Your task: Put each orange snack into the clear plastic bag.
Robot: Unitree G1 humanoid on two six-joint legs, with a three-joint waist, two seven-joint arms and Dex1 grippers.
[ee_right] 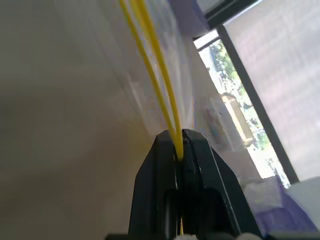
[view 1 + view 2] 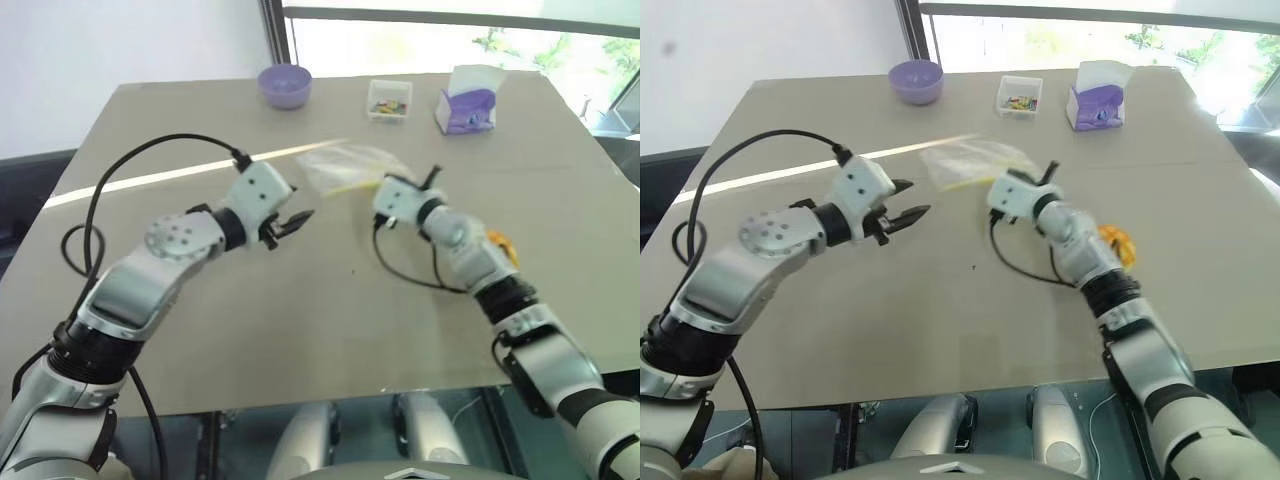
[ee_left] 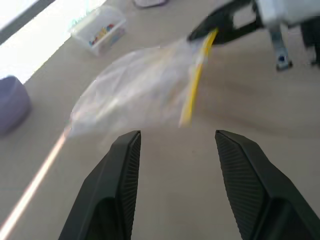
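Bare tabletop [image 2: 300, 330] lies open between and in front of both arms. The clear plastic bag [image 2: 345, 165] is held in the right gripper over mid-table, a black cable [image 2: 405, 270] loops beside it, and a purple bowl [image 2: 285, 85], small clear box [image 2: 389, 99] and tissue box [image 2: 467, 105] line the far edge.

Tan table [image 2: 300, 330]; bowl [image 2: 285, 85], clear box [image 2: 390, 99], tissue box [image 2: 467, 103], bun [image 2: 1116, 243]
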